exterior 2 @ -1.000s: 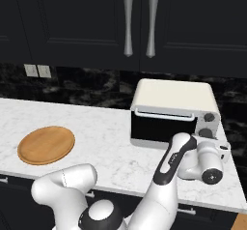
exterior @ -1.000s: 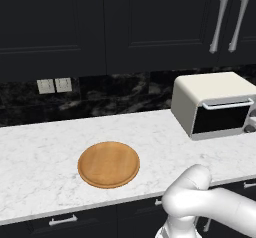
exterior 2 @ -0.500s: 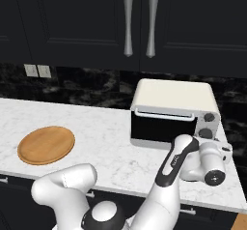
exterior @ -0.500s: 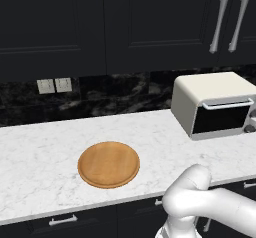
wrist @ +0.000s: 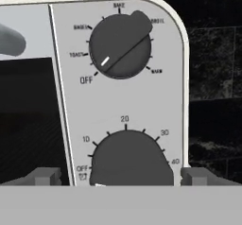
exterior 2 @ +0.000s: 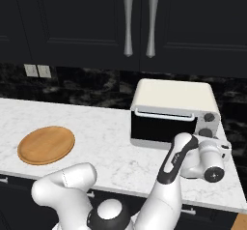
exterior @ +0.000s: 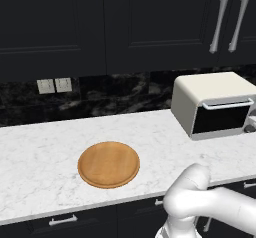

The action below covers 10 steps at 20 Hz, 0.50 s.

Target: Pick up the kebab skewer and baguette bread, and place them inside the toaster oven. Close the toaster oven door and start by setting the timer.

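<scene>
Two knobs [wrist: 120, 44] before open hand [wrist: 118, 177]

Right in front of me on the toaster oven [wrist: 118, 77] panel: the upper knob [wrist: 120, 47] has OFF, TOAST, BAGEL, BAKE, BROIL and WARM printed round it, pointer mark pointing at OFF. The lower knob [wrist: 130, 160] dial reads OFF, 10, 20, 30, 40. Tiny bit of print under that OFF, too small for me to read.

Matt wooden board [exterior: 108, 164], glossy marble counter [exterior: 40, 157], possibly plastic knobs [wrist: 120, 47]
</scene>
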### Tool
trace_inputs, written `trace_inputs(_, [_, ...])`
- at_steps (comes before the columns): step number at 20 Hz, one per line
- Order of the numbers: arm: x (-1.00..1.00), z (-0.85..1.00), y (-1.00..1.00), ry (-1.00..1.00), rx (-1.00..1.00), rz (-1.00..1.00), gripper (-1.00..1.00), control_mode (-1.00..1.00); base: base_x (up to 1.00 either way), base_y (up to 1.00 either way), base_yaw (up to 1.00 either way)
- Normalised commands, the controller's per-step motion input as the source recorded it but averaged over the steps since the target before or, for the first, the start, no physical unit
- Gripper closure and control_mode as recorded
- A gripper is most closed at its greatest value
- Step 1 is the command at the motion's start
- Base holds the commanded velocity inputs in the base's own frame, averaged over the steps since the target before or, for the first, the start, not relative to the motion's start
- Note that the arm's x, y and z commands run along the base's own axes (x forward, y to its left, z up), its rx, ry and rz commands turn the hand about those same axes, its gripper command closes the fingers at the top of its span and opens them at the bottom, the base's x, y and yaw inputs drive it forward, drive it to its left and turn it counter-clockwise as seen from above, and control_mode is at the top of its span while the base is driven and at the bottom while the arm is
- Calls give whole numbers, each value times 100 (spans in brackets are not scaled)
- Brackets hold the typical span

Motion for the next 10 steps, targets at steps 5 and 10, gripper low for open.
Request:
trace_inputs(5, [15, -8, -1, 0, 1, 0, -100, -100, 0, 0, 0])
trace_inputs(10, [10, -7, -1, 0, 1, 0, -100, -100, 0, 0, 0])
